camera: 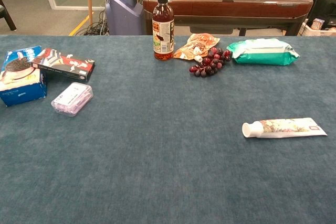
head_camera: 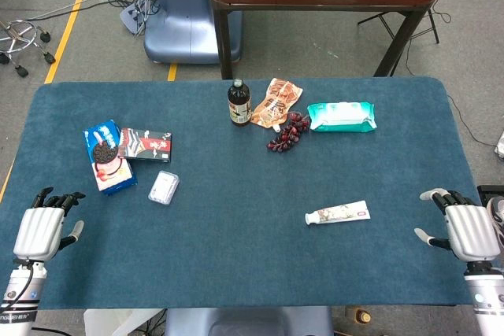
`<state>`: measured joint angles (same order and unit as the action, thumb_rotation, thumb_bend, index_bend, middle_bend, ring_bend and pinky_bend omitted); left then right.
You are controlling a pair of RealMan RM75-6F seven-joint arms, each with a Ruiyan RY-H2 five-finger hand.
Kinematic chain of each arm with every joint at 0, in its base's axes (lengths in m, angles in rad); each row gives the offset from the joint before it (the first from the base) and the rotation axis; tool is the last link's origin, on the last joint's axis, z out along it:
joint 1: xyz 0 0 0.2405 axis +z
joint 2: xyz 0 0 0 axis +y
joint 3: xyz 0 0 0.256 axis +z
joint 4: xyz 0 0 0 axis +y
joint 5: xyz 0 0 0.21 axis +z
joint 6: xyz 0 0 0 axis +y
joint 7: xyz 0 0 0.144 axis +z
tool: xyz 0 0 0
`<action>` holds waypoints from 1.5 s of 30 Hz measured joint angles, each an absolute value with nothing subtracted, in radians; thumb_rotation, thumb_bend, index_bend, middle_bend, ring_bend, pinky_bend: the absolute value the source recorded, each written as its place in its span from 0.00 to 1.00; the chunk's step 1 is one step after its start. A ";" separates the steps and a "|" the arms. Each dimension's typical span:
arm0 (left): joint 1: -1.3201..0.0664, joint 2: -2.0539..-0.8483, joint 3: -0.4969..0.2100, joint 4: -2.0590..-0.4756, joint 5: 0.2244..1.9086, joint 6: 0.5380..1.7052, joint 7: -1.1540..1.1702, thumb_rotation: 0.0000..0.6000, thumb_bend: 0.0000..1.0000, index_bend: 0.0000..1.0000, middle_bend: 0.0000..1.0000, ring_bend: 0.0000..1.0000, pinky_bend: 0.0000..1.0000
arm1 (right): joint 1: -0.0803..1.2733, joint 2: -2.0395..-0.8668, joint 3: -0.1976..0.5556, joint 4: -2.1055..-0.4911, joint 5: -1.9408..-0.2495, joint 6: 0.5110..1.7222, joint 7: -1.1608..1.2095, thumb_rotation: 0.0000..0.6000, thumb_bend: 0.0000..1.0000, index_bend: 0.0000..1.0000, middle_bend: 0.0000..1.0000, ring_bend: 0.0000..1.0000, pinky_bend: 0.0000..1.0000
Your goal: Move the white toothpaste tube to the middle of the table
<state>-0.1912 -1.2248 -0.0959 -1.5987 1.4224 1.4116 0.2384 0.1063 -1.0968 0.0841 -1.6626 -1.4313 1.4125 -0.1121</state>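
The white toothpaste tube (head_camera: 338, 213) (camera: 285, 128) lies flat on the blue table (head_camera: 236, 249), right of centre, its cap pointing left. My right hand (head_camera: 463, 227) hovers at the table's right edge, well to the right of the tube, fingers apart and holding nothing. My left hand (head_camera: 43, 226) hovers above the near left edge, far from the tube, also empty with fingers spread. Neither hand shows in the chest view.
At the back stand a dark bottle (head_camera: 239, 103), an orange snack pouch (head_camera: 276, 102), a bunch of grapes (head_camera: 289, 132) and a green wipes pack (head_camera: 341, 116). On the left lie a blue cookie box (head_camera: 108, 156), a dark box (head_camera: 146, 145) and a small clear case (head_camera: 164, 187).
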 measured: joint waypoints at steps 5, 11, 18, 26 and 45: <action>-0.189 -1.225 -0.094 -1.600 1.432 1.425 0.235 1.00 0.30 0.28 0.38 0.36 0.11 | 0.114 -1.087 0.081 -1.674 -1.443 1.400 -0.082 1.00 0.06 0.34 0.36 0.31 0.43; -0.187 -1.221 -0.091 -1.602 1.435 1.432 0.230 1.00 0.30 0.28 0.38 0.36 0.11 | 0.145 -1.063 0.074 -1.700 -1.477 1.356 -0.070 1.00 0.06 0.34 0.36 0.31 0.43; -0.180 -1.216 -0.084 -1.607 1.438 1.438 0.226 1.00 0.30 0.28 0.38 0.36 0.11 | 0.251 -1.044 0.072 -1.730 -1.527 1.212 -0.100 1.00 0.08 0.34 0.39 0.31 0.43; -0.158 -1.206 -0.072 -1.611 1.432 1.455 0.215 1.00 0.30 0.28 0.38 0.36 0.11 | 0.408 -1.109 0.091 -1.706 -1.530 1.022 -0.193 1.00 0.09 0.38 0.43 0.31 0.43; -0.136 -1.198 -0.061 -1.595 1.428 1.458 0.178 1.00 0.30 0.28 0.38 0.36 0.11 | 0.567 -1.364 0.083 -1.474 -1.405 0.847 -0.324 1.00 0.13 0.40 0.43 0.31 0.43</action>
